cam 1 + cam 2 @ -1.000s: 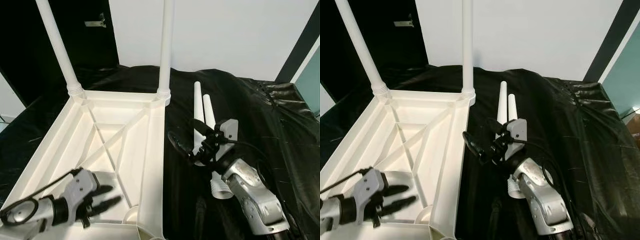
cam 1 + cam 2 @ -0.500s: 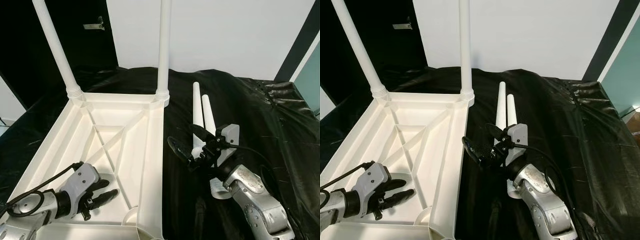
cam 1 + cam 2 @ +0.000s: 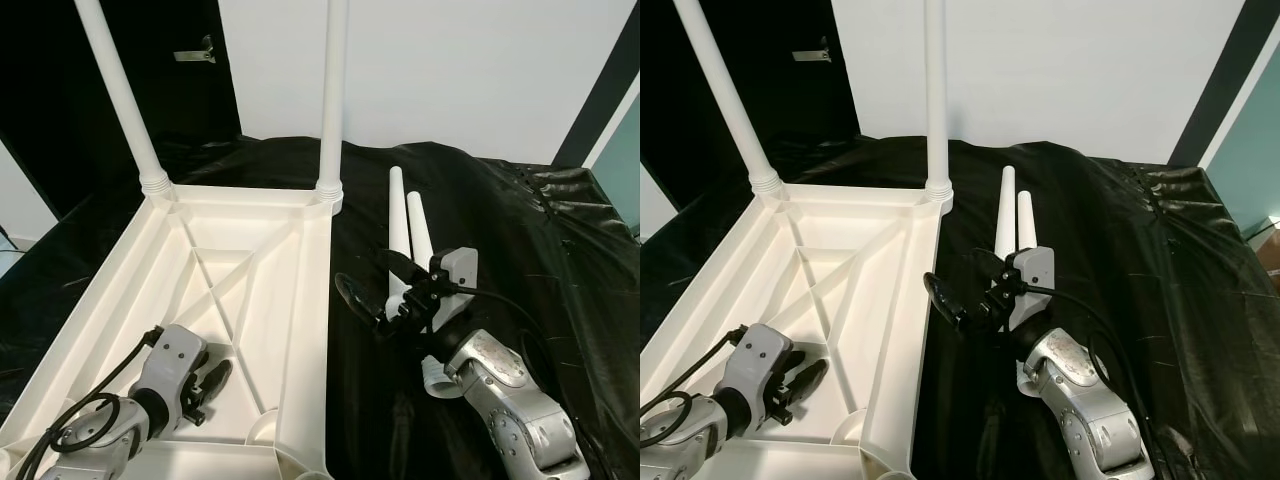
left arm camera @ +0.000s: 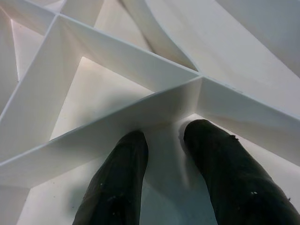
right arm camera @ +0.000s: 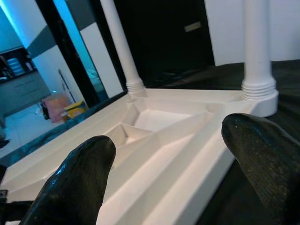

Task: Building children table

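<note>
**Left hand moved a little forward inside the upturned table; right hand raised beside the loose legs**

Left to right. My left hand (image 3: 205, 378) sits low in the near corner of the inverted white table (image 3: 110, 290), inside its ribbed underside. A second ago it sat nearer me with its fingers spread; now it has moved a little further across the panel and the fingers have narrowed. The left wrist view shows the two black fingertips (image 4: 123, 164) a small gap apart, resting on the floor of a cell just below a rib junction (image 4: 199, 79), gripping nothing. I judge this a bracing touch, not a grasp.

The table lies top-down on the black-draped worktop (image 3: 560, 250). Two legs are already fitted at its far corners, the left one (image 3: 115, 90) and the right one (image 3: 332, 90), both upright. The near corner socket (image 3: 262, 428) stands empty, so about half the legs remain to fit.

Just right of the table, my right hand (image 3: 372, 288) hovers above the cloth with its fingers wide apart and empty. It has barely shifted over the last second. The right wrist view looks across the table's rim (image 5: 206, 154) toward the fitted legs.

Beyond that hand, two loose legs (image 3: 405, 235) lie side by side on the cloth, touching or nearly so, threaded ends toward me. The nearer collar (image 3: 438, 375) shows beside my right forearm. I judge the next step to be closing the right hand on one of them.
</note>
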Available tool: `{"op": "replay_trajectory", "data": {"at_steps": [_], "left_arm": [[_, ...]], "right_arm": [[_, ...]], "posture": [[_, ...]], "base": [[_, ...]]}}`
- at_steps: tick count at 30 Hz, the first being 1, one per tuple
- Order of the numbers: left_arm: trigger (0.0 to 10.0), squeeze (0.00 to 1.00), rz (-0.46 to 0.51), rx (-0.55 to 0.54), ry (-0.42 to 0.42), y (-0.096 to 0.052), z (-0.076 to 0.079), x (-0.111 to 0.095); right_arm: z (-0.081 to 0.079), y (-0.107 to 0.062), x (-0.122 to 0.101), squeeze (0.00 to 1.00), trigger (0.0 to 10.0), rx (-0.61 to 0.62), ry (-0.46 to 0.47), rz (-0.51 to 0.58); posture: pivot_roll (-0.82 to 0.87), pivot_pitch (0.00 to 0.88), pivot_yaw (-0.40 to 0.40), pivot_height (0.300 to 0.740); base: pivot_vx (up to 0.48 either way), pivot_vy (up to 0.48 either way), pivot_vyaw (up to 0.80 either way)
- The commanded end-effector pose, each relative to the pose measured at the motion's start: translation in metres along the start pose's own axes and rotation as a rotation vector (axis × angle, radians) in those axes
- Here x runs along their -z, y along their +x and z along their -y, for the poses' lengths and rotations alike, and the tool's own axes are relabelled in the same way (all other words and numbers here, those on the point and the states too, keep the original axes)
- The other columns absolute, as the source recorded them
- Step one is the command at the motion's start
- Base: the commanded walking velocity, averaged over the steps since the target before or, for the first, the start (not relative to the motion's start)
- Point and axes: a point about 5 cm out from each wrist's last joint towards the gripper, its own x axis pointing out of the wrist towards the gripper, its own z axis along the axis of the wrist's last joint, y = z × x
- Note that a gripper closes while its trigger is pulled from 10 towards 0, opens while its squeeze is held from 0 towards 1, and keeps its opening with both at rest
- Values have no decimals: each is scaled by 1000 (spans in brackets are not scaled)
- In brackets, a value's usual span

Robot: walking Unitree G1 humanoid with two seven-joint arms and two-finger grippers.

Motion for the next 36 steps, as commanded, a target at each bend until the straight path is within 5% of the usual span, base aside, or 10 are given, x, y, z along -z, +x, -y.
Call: {"op": "replay_trajectory", "data": {"at_steps": [1,6,7,11,14,21,31,34,36], "left_arm": [[10000,0,25,-152,7,7,-5,-8],[10000,0,41,-153,0,17,-1,-14],[10000,0,73,-168,-3,29,5,-25],[10000,0,83,-178,-9,34,8,-29],[10000,0,109,-225,-30,51,12,-39],[10000,0,150,-323,-17,72,0,-56],[10000,0,209,-309,43,76,-13,-75],[10000,0,229,-269,61,73,-13,-77],[10000,0,274,-135,88,64,-11,-79]], "right_arm": [[-2,3,0,0,10000,-5,5,-2],[-3,5,0,0,10000,-4,4,-1],[-2,5,0,0,10000,6,1,-2],[-2,5,0,0,10000,12,0,-2],[-2,5,-1,0,10000,21,-4,-1],[-2,7,-1,0,10000,29,-4,6],[-5,9,0,0,10000,27,-2,6],[-4,8,0,0,10000,29,-4,5],[-3,7,1,0,10000,34,-9,0]], "posture": [[77,0,-26,740],[68,0,-18,740],[53,0,-11,740],[51,0,-10,740],[44,0,-3,740],[33,0,-2,740],[25,0,6,740],[23,0,8,740],[23,0,9,740]], "base": [[0,0,0],[0,0,0],[0,0,0],[0,0,0],[0,0,0],[0,0,0],[0,0,0],[0,0,0],[0,0,0]]}}
